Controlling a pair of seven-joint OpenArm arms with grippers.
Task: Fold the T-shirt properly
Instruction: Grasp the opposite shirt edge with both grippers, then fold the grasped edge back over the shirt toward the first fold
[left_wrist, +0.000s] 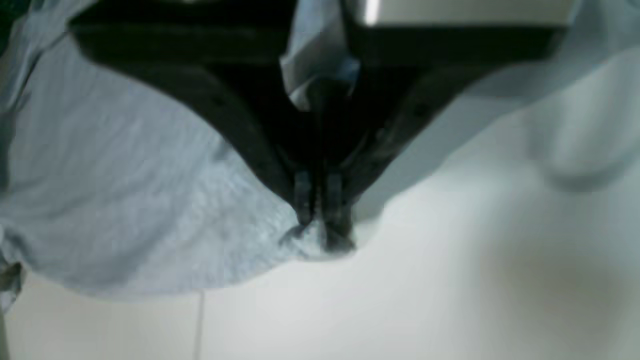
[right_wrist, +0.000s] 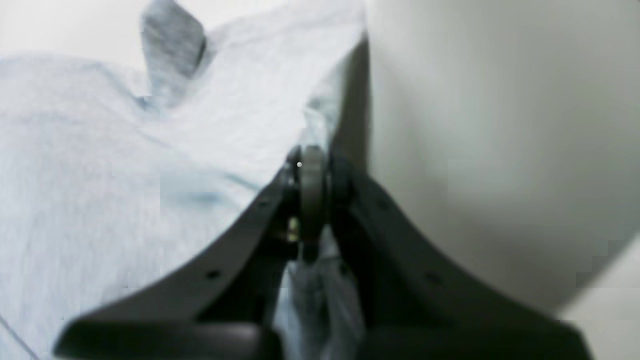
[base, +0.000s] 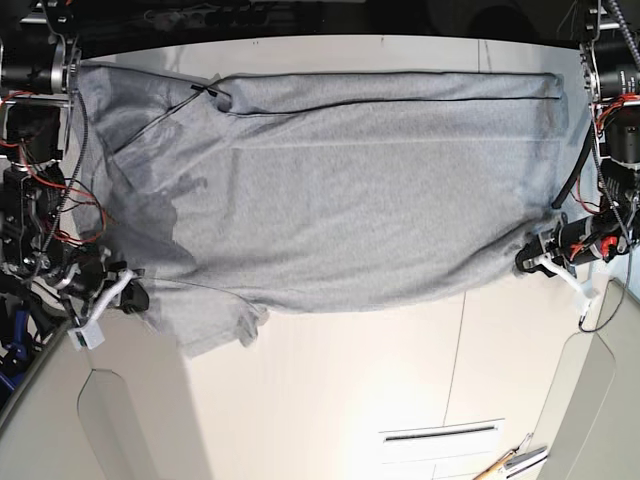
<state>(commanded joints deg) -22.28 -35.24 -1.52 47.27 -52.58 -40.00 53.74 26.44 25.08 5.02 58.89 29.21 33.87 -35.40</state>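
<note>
White surface under soft, wrinkled grey T-shirt.

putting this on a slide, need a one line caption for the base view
Left gripper and right gripper each pinching an edge of the grey T-shirt

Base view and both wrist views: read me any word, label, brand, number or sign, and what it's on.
None that I can read.
T-shirt: no lettering on the visible side.
Arms: no legible marking.
Pens at the bottom edge: too small to tell.
</note>
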